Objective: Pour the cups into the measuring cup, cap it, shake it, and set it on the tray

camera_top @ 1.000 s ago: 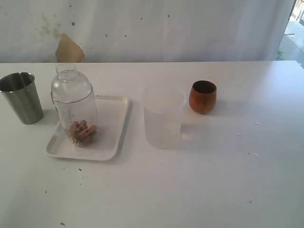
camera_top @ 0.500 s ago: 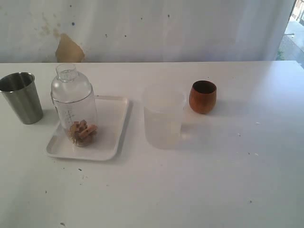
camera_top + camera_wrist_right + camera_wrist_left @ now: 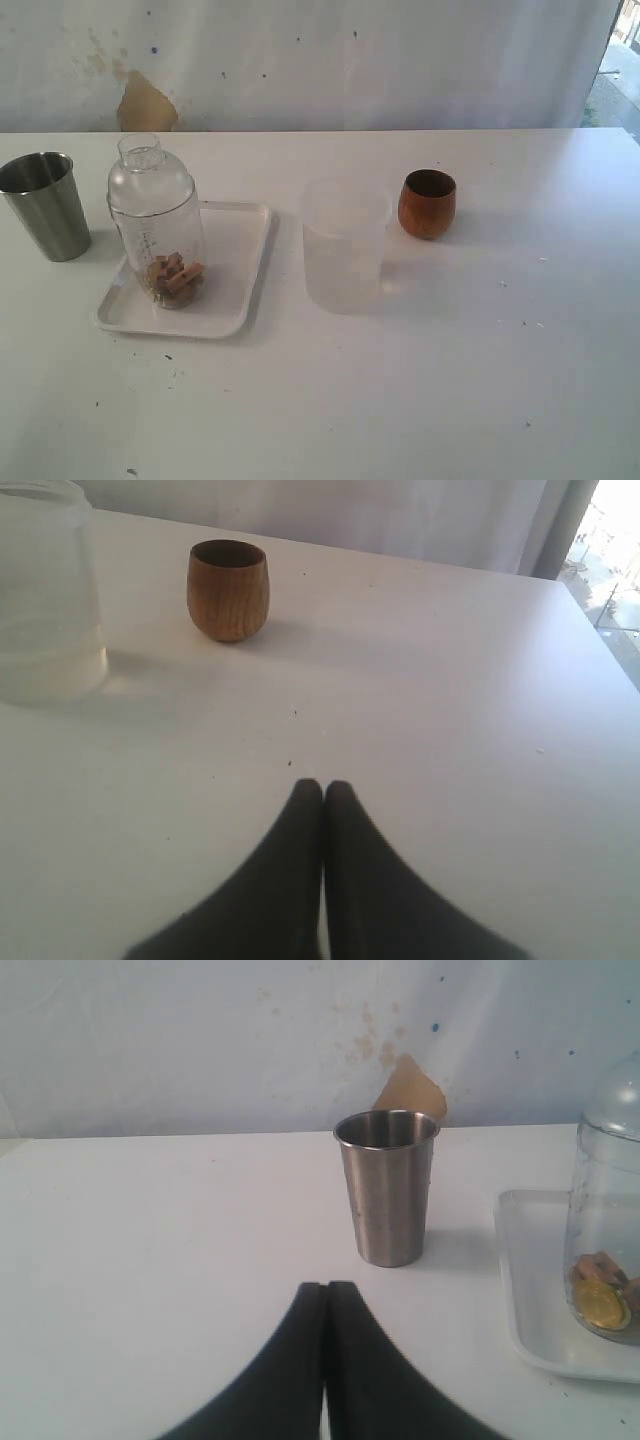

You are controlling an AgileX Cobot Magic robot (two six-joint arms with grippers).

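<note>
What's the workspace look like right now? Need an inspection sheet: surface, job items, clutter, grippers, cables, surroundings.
Surface: white table, scattered dark specks.
Job's things: measuring cup upright on the tray, domed top on it, brown pieces at its bottom; steel tumbler upright on the table beside the tray; wooden cup upright, apart from the rest.
Clutter: frosted plastic cup upright between tray and wooden cup.
Grippers: left gripper shut, empty, facing the steel tumbler; right gripper shut, empty, facing the wooden cup.
Cables: nothing seen.
Surroundings: pale wall with a brown stain behind the table.
</note>
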